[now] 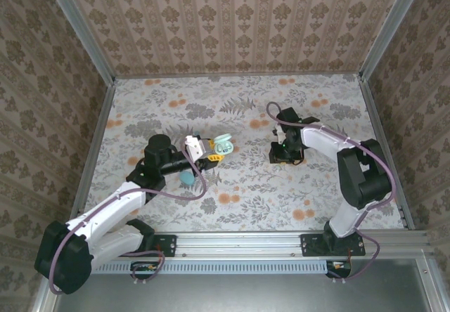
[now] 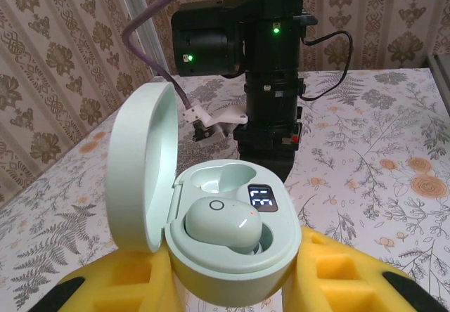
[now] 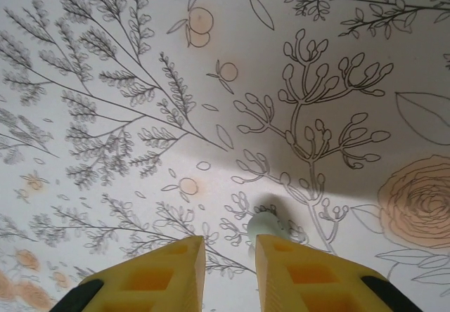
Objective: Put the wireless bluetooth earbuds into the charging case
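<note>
Mint case (image 2: 232, 277), mouth upward, lid (image 2: 140, 171) toward the far side

The left arm of white links and black joints (image 1: 112, 210) reaches forward with its elbow low. Its yellow-fingered left gripper (image 1: 219, 150) is clamped on the base of a pale mint-green open charging case (image 2: 232, 277), one finger on each side. The white-and-black right arm (image 1: 327, 140) bends sharply at the elbow, wrist turned straight down. The right gripper (image 3: 230, 245) has yellow fingers narrowly parted; a small mint-green earbud (image 3: 265, 225) sits at one fingertip, grip unclear.
</note>
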You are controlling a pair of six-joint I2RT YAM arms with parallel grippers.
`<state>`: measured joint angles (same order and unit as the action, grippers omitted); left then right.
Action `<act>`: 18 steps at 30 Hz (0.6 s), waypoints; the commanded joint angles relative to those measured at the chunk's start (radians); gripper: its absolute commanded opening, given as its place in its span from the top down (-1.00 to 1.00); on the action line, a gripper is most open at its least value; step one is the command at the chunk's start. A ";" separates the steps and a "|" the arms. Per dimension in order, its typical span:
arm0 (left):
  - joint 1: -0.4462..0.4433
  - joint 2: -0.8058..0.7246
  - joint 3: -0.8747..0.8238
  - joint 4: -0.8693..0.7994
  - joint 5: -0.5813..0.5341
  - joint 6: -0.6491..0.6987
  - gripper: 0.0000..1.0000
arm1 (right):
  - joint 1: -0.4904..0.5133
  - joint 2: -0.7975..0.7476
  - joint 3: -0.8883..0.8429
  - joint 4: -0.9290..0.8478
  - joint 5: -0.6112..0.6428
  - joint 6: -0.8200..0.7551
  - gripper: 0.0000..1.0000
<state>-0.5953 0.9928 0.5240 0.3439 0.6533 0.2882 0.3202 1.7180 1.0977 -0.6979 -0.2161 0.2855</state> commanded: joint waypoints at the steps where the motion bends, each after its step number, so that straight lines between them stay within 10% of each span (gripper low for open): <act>1: -0.007 -0.019 0.005 0.002 -0.002 -0.014 0.91 | 0.007 0.031 0.038 -0.074 0.058 -0.081 0.45; 18: -0.014 0.007 0.026 -0.003 -0.001 -0.012 0.91 | 0.031 0.117 0.071 -0.089 0.076 -0.144 0.46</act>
<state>-0.6029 0.9977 0.5243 0.3401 0.6495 0.2882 0.3450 1.8133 1.1439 -0.7643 -0.1482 0.1581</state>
